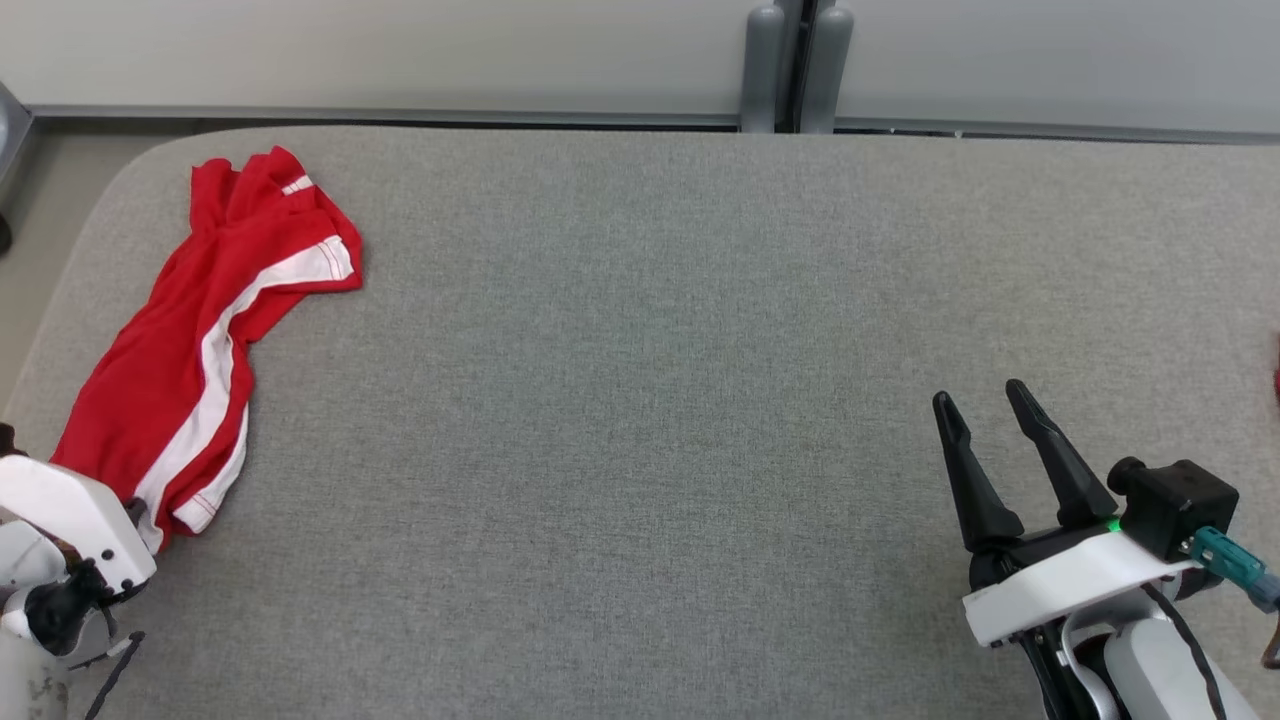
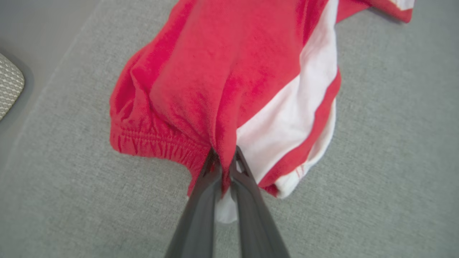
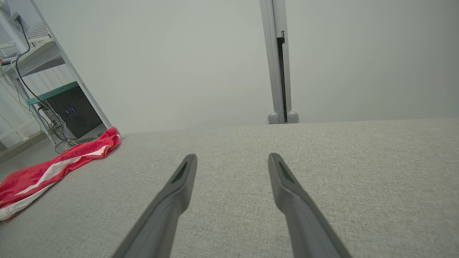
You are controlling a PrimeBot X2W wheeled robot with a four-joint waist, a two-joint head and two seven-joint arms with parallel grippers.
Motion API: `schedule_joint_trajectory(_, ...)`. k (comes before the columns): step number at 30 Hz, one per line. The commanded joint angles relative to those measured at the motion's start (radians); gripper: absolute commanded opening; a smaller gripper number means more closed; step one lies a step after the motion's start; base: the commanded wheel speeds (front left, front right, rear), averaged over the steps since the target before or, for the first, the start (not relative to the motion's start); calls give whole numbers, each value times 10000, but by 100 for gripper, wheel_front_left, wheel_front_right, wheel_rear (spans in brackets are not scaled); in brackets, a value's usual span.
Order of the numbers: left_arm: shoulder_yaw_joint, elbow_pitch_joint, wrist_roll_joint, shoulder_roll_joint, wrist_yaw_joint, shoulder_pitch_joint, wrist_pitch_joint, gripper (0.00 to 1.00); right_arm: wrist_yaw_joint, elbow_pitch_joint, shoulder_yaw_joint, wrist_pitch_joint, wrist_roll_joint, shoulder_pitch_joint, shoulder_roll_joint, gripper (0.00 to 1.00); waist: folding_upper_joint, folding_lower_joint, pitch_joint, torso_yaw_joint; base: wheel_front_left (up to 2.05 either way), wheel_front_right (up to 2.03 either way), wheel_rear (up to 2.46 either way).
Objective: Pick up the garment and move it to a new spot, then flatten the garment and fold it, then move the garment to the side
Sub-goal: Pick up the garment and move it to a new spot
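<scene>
The garment [image 1: 210, 330] is a pair of red shorts with white side stripes, lying crumpled along the left edge of the grey padded table [image 1: 650, 400]. In the left wrist view my left gripper [image 2: 223, 159] is shut on the garment [image 2: 229, 79], pinching a fold of red cloth at the elastic waistband. The head view has only that arm's white wrist at the lower left, against the garment's near end. My right gripper [image 1: 985, 405] stands open above the table at the lower right, with nothing between its fingers [image 3: 183, 175]. Far to its left lies the garment [image 3: 53, 165].
The table's rounded left edge [image 1: 60, 290] runs close beside the garment. A grey post [image 1: 795, 65] stands behind the far edge by the wall. Shelving with cables and a dark box [image 3: 73, 113] stands off the table's left side.
</scene>
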Motion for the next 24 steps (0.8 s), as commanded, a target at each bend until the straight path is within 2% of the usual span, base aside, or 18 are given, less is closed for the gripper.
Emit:
schedule_joint_trajectory(1, -52, -114, 66, 87, -35, -230, -116, 0, 3, 23, -21, -82, 49, 65, -15, 100, 0, 0, -264, 3, 0, 0, 0)
schedule_joint_trajectory(8, -897, -1147, 529, 517, -99, -253, -627, 0, 3, 364, 29, -211, 133, 634, 158, 100, 0, 0, -1629, -106, 0, 0, 0)
schedule_joint_trajectory(14, -1862, -3044, 727, 872, -93, -114, -358, 0, 3, 441, -114, -259, 210, 1051, 257, 100, 0, 0, -2440, -454, 0, 0, 0)
schedule_joint_trajectory(19, -2584, -5249, 697, 855, -94, -101, 51, 0, 3, 481, -220, -297, 225, 1202, 378, 100, 0, 0, -2818, -1011, 0, 0, 0)
schedule_joint_trajectory(24, -3206, -6942, 708, 528, -87, -21, 736, 0, 3, 489, -390, -313, 174, 1347, 399, 100, 0, 0, -2984, -1509, 0, 0, 0)
